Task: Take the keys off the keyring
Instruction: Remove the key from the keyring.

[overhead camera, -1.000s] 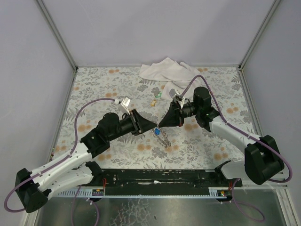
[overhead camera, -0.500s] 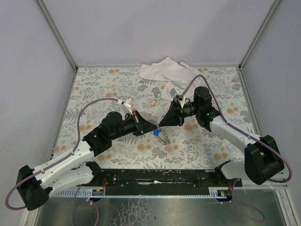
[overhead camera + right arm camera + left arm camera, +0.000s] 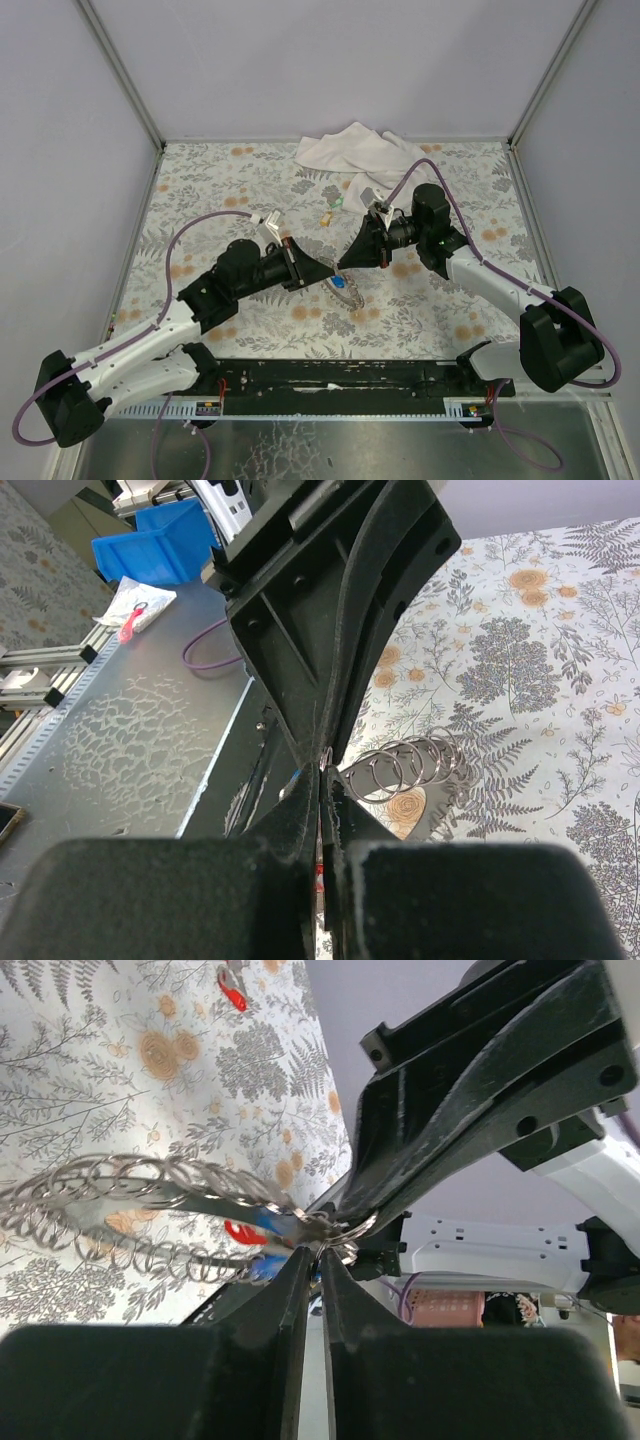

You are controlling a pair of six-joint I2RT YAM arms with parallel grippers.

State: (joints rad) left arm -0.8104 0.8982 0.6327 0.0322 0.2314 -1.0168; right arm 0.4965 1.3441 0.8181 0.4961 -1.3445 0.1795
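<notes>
Partway: green-headed key [image 3: 338, 203], brass-gold key [image 3: 327, 215] loose on floral tabletop [image 3: 200, 180]; blue-headed key [image 3: 340, 283] still on silvery link-chain keyring [image 3: 347, 293]; left end effector [image 3: 333, 272], right end effector [image 3: 341, 267] closed at its end.

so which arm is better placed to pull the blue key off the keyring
Left, probably: the left gripper is shut right beside the blue key, while the right gripper looks shut on the keyring, so it is better used as the anchor.
</notes>
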